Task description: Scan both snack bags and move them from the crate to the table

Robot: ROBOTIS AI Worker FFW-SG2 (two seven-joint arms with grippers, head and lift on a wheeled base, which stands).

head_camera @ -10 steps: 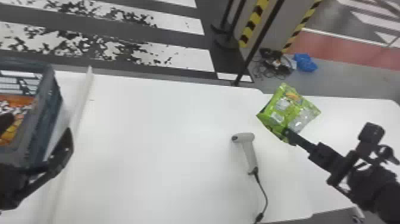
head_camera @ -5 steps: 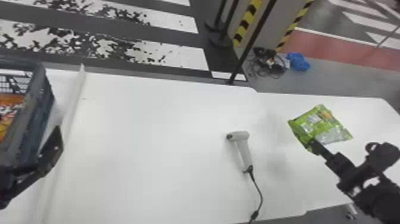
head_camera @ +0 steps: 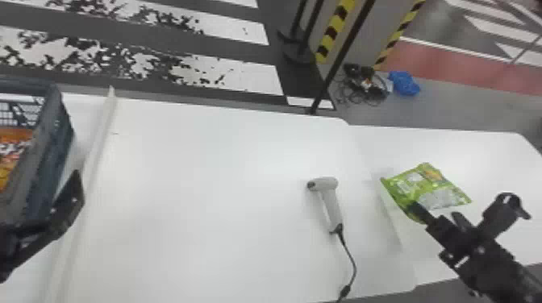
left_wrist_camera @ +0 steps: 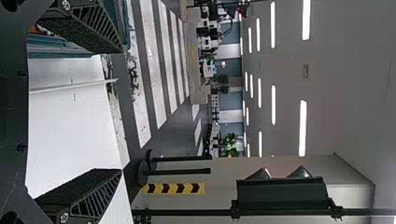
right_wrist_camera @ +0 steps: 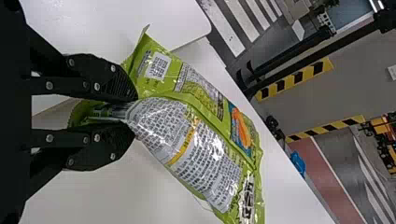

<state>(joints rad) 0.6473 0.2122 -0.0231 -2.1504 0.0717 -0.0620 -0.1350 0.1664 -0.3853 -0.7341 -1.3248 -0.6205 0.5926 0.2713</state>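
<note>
At nine o'clock in the head view, the edge crops the blue-grey, grid-sided plastic crate [head_camera: 56, 137]; at five, the thin black cable [head_camera: 354, 264]. Toward four, the black, flat-fingered right gripper [head_camera: 417, 210] hides part of the glossy green snack bag [head_camera: 427, 187].

Bright light from ceiling strips [left_wrist_camera: 302, 128], glare on the snack bag [right_wrist_camera: 205, 149]

Green snack bag [head_camera: 426, 188] pinched; orange bag [head_camera: 11, 155] in crate [head_camera: 52, 151].
</note>
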